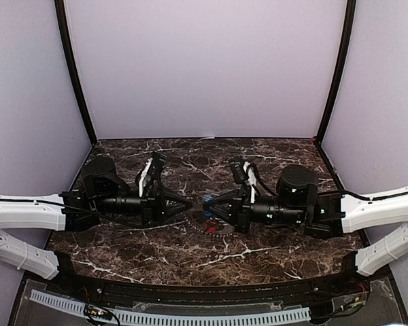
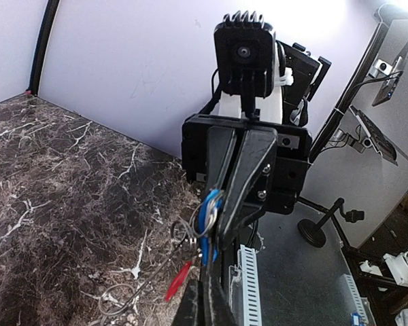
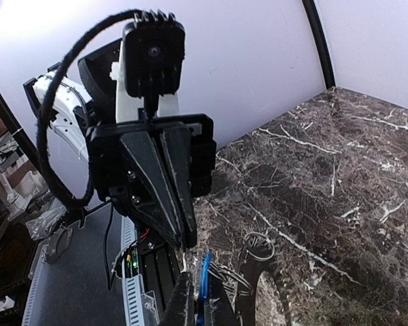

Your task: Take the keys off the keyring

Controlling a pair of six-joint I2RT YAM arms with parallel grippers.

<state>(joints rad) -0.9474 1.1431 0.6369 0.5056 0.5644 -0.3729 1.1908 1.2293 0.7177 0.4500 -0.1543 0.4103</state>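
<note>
Both grippers are almost tip to tip above the middle of the marble table. My right gripper (image 1: 207, 206) is shut on the blue-headed key (image 3: 202, 282), which stands edge-on between its fingers; the key also shows in the left wrist view (image 2: 208, 224). My left gripper (image 1: 191, 204) is shut, its tips just short of the blue key; what it pinches is hidden. The red-headed key (image 2: 179, 280) hangs free just below, also in the top view (image 1: 210, 227). The grey keyring (image 1: 222, 231) shows under the right gripper. Thin wire loops (image 2: 184, 234) link the keys.
A small wire ring (image 3: 260, 246) hangs in the air with the keys beside the grippers, and another loop (image 2: 115, 299) hangs nearer the left arm. White walls enclose the table at back and sides. A white cable tray (image 1: 190, 317) runs along the front edge.
</note>
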